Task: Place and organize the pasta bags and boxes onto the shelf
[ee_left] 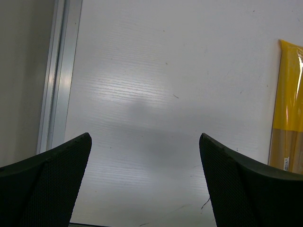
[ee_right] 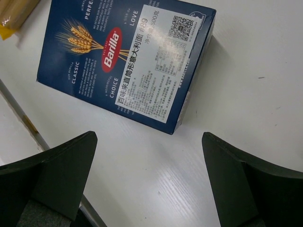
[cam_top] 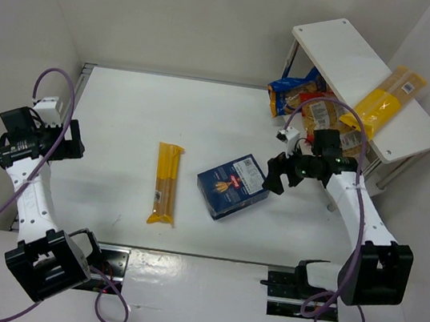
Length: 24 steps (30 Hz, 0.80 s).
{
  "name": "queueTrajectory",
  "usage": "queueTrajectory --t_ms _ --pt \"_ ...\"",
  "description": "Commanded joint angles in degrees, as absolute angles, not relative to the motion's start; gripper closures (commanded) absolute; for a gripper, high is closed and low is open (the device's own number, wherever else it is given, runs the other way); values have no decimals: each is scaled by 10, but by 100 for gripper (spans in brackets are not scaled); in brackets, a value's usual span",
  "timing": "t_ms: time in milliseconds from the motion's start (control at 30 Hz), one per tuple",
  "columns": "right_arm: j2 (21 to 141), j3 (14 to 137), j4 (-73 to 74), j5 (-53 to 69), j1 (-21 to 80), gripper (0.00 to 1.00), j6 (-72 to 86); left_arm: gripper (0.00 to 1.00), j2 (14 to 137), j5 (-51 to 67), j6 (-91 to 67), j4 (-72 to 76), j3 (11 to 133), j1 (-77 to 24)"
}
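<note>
The shelf [cam_top: 341, 50] carries one yellow spaghetti pack [cam_top: 390, 98] across its top, with crinkly bags [cam_top: 295, 88] crowded beneath. Off its near-left end the Barilla box [cam_top: 231, 185] lies flat, the right gripper [cam_top: 282, 175] spread wide and empty on the box's shelf side. The left gripper [ee_left: 144, 137], well away from the shelf, gapes empty too. I'd worry the fingers will shove the flat box instead of catching it, or that it clips the top pack.

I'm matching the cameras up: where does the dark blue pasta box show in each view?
Top external: the dark blue pasta box lies near the picture's centre.
Left wrist: not in it.
Right wrist: upper centre, lying flat.
Shared landmark: the yellow spaghetti pack, at the left wrist view's right edge and probably the right wrist view's top-left corner.
</note>
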State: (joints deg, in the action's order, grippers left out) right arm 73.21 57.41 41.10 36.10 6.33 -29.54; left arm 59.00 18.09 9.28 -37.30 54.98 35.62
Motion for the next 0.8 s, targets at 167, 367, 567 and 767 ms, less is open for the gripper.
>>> queueTrajectory --t_ms 167,367,567,767 --pt "705 570 399 384 59 0 -318 0 584 190 105 -362 549 360" --pt "700 570 399 391 59 0 -318 0 584 190 105 -362 549 360" --pt "700 570 399 386 59 0 -312 0 584 190 105 -362 549 360" --pt "700 576 399 381 59 0 -307 0 584 190 105 -362 549 360"
